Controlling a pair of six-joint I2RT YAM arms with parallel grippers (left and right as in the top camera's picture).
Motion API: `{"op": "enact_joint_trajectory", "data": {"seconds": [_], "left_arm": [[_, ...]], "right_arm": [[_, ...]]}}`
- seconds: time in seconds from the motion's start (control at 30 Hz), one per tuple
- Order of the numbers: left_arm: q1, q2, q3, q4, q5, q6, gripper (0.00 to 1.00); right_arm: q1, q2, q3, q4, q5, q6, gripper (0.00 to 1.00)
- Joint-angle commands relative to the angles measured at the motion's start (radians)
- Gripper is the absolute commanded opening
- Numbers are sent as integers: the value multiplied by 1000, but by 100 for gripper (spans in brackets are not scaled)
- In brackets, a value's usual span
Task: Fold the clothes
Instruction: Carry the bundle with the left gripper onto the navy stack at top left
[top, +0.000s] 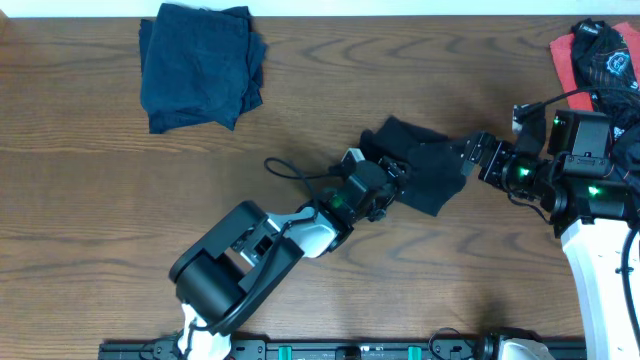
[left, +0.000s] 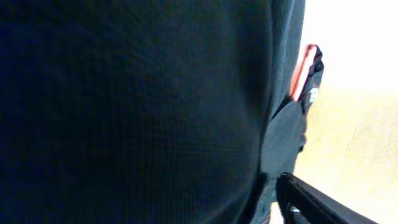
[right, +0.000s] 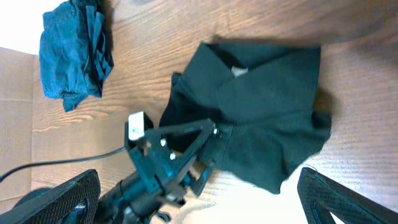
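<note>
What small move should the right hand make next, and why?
Probably keep the right hand open and back from the crumpled black fabric shirt: its fingers are spread open by the shirt's near edge, while the left hand is closing on the opposite side.

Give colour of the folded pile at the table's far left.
The folded pile is plain dark navy; best in overhead.

Black shirt (left: 137, 112) filled the left wrist view, blurred, and hid one of the left gripper (top: 396, 186) jaws. Clothes pile (top: 600, 50) was cut off at the overhead's right edge.
</note>
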Motion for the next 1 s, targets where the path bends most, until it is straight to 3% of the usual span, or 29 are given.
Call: {"op": "enact_joint_trajectory", "data": {"seconds": [0.0, 0.17, 0.33, 0.37, 0.5, 0.8, 0.97], "left_arm": [[-2, 119, -8, -52, -16, 9, 73], [-1, 157, 27, -53, -46, 146, 50], [27, 157, 43, -53, -72, 297, 11], [42, 157, 43, -53, -72, 326, 7], [129, 157, 45, -53, -71, 489, 6], [367, 157, 104, -53, -60, 1104, 6], [476, 157, 167, -53, -59, 1296, 6]], "right_arm": [[-6, -7, 17, -17, 1, -18, 99], [-6, -7, 17, -47, 2, -40, 99], [-6, -7, 17, -68, 5, -47, 99], [-6, -7, 17, -70, 6, -48, 99], [-6, -7, 17, -96, 6, -66, 99], [-6, -7, 17, -160, 32, -73, 99], [-6, -7, 17, -182, 33, -77, 99]]}}
